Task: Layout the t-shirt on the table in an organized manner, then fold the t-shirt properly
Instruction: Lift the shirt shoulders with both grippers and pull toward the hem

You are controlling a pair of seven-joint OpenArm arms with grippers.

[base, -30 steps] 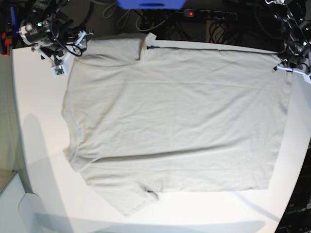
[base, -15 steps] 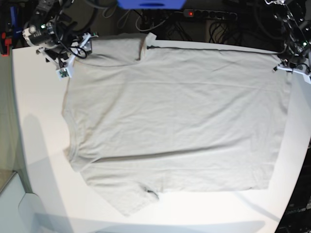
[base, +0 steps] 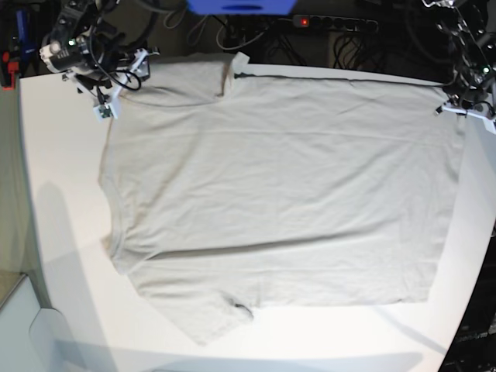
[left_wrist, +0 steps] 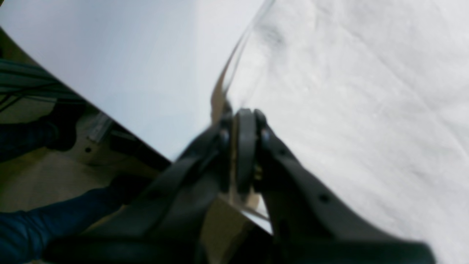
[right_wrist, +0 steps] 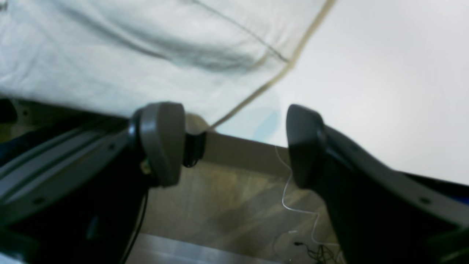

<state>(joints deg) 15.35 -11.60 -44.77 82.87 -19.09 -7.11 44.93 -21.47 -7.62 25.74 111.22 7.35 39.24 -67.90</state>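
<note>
T-shirt (base: pixel 279 186) spread flat across most of the white table (base: pixel 62 232), one sleeve near the front edge, and at the far side the left gripper (left_wrist: pixel 243 146) clenched on the shirt's hem corner while the right gripper (right_wrist: pixel 234 145) hangs released, jaws wide, beside the far sleeve.

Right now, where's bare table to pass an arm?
The table is bare along the base view's left edge, beside the t-shirt, and in a strip below the shirt. Crowded: both far corners, each with a pincer.
</note>
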